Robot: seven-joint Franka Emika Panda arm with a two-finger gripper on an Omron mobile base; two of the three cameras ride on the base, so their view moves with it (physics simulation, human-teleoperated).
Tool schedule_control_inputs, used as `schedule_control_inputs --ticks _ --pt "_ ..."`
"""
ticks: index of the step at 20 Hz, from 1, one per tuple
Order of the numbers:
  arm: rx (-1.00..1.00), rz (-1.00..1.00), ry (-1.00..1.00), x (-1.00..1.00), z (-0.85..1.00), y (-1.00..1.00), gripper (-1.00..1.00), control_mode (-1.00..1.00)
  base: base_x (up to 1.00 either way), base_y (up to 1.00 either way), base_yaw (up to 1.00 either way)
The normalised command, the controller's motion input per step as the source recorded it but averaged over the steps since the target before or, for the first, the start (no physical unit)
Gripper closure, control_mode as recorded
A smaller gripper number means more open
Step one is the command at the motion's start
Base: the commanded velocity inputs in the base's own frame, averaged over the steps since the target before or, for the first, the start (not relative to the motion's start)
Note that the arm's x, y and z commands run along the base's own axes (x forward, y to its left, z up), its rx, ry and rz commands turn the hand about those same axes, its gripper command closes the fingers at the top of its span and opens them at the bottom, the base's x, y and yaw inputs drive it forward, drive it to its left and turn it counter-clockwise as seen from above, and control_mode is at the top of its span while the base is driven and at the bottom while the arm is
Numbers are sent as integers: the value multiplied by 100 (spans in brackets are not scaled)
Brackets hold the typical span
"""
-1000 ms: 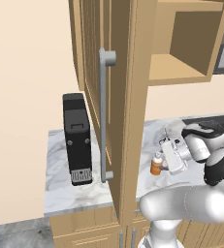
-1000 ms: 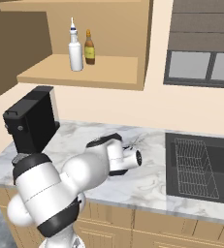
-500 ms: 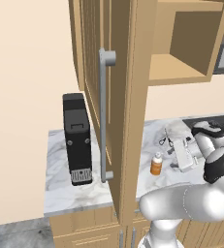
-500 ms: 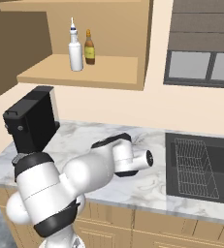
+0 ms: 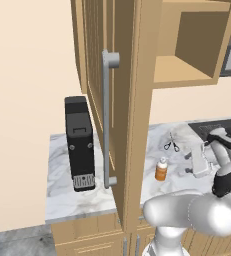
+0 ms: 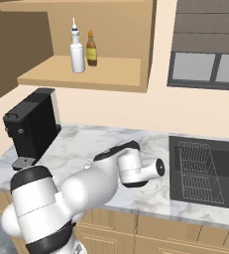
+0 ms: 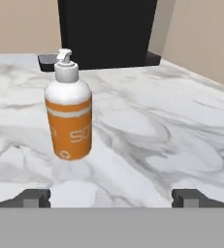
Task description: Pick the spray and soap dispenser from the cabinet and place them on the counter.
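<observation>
The orange soap dispenser [image 5: 161,170] with a white pump stands upright on the white marble counter [image 5: 67,197]. My gripper [image 5: 188,163] hovers low just to its right, open and pointing at it. In the hand view the soap dispenser [image 7: 69,118] stands a little ahead and left of centre, clear of the open gripper [image 7: 112,198], whose fingertips [image 7: 33,197] hold nothing. The white spray [image 6: 77,52] stands on the shelf of the wooden cabinet [image 6: 86,74]. The cabinet's grooved door [image 5: 94,75] hangs open, with its grey bar handle [image 5: 107,120].
A brown bottle [image 6: 91,48] stands beside the spray on the shelf. A black coffee machine [image 5: 79,142] sits at the counter's left end. Small scissors [image 5: 171,145] lie behind the dispenser. A dark sink [image 6: 205,168] with a wire rack lies to the right.
My gripper has drawn back to the right, away from the soap dispenser, staying open. The dispenser has stayed upright in its place on the counter.
</observation>
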Motion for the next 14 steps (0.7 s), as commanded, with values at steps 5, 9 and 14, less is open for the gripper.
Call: schedule_control_inputs --ticks 5,9,14 --pt "-9 -20 10 -8 9 -20 -100 -100 0 0 0" --pt "-4 -29 15 -1 1 -24 -100 -100 0 0 0" --pt "-1 -32 16 -3 0 -23 -100 -100 0 0 0"
